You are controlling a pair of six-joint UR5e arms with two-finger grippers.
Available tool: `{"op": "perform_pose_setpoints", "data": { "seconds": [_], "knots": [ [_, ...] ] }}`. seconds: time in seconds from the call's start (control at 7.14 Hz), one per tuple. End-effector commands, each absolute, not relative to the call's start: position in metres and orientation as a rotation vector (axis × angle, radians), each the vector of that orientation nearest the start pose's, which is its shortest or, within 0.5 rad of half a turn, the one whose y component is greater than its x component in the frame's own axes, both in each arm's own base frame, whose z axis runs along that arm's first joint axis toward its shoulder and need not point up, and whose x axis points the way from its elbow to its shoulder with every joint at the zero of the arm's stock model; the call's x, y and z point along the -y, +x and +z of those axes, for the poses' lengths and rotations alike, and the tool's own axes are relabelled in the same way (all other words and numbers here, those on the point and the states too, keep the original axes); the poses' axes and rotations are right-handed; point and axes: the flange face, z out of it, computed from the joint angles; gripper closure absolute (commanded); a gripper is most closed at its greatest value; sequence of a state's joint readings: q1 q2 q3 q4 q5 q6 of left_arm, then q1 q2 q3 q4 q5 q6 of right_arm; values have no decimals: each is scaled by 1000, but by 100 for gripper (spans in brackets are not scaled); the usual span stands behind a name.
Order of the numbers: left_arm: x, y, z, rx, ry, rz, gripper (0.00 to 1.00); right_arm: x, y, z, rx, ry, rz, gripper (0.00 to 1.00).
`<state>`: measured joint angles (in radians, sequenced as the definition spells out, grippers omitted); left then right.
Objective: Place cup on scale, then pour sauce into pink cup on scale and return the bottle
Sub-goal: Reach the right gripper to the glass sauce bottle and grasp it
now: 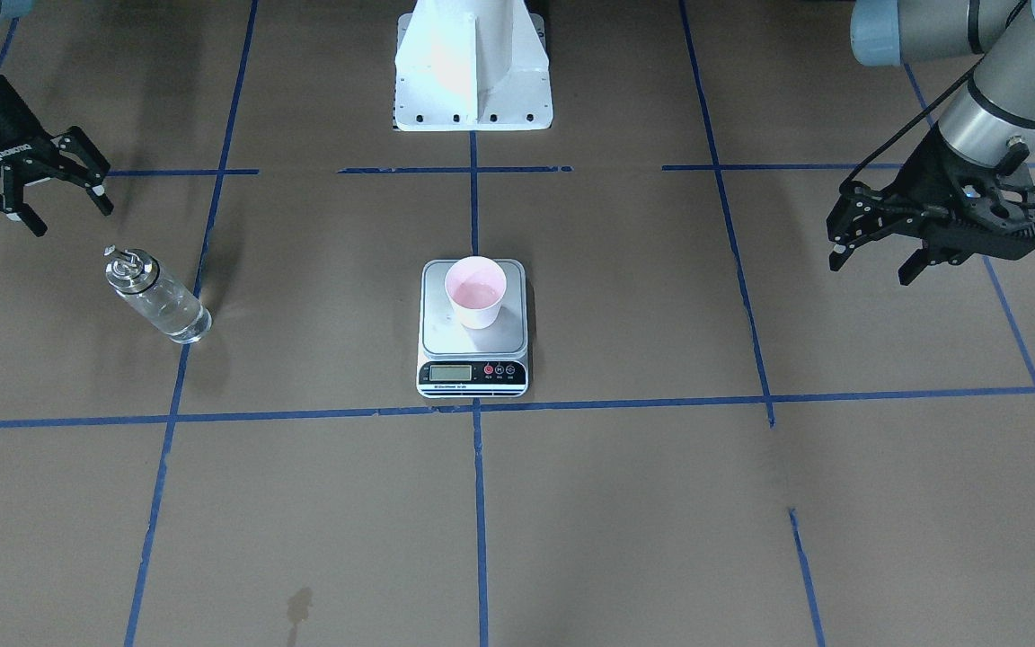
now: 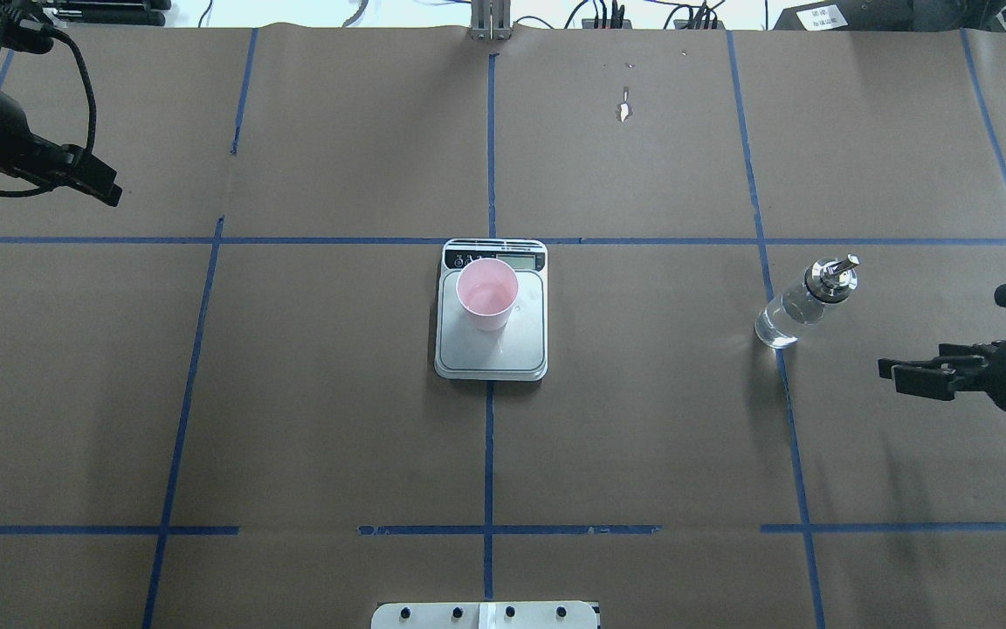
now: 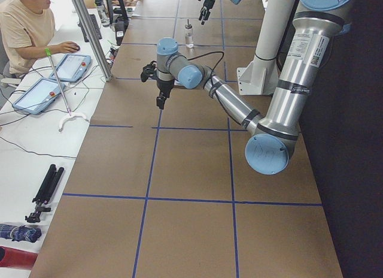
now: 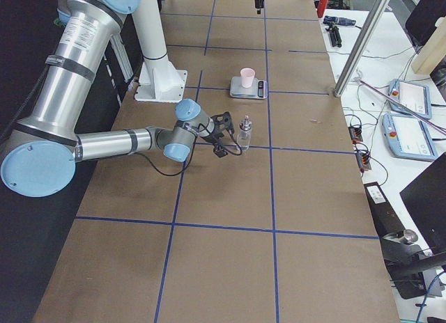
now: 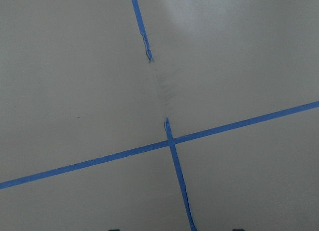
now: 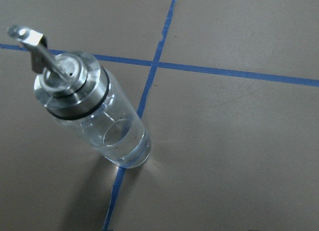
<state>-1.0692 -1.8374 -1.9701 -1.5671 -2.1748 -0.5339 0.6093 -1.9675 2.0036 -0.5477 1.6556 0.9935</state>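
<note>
Pink cup (image 1: 476, 292) stands on the scale (image 1: 446, 340). Well off to one side of the scale, the glass bottle (image 1: 158, 296) stands on the counter (image 1: 661, 503) near the right gripper (image 1: 72, 218), which is spread wide and empty. The left gripper (image 1: 870, 270) hangs wide and empty on the scale's other side.

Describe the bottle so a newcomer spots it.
Start at the central scale, then look to the robot's right. The bottle stands on a blue tape line near the right gripper: clear glass, shiny metal spout, unlike the pink cup.
</note>
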Motion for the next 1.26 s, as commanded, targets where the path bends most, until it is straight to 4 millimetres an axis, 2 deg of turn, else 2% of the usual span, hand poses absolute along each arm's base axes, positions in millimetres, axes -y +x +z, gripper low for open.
{"op": "perform_pose_setpoints", "data": {
  "seconds": [0.0,0.14,0.42,0.56,0.84,0.98,1.12],
  "knots": [
    [519,199,330,-830,262,151,18,289,-280,487,910,626,22,7],
    [519,199,330,-831,264,151,18,291,-282,485,888,673,45,1],
    [521,201,330,-831,261,151,18,284,-313,467,887,777,101,0],
    [521,201,331,-830,260,150,18,286,-314,465,917,770,222,0],
    [521,202,330,-831,262,154,18,290,-315,474,883,812,285,1],
    [521,202,329,-832,262,153,18,299,-328,471,897,840,366,1],
    [521,202,328,-832,263,153,18,301,-333,484,868,847,367,1]
  ]
}}
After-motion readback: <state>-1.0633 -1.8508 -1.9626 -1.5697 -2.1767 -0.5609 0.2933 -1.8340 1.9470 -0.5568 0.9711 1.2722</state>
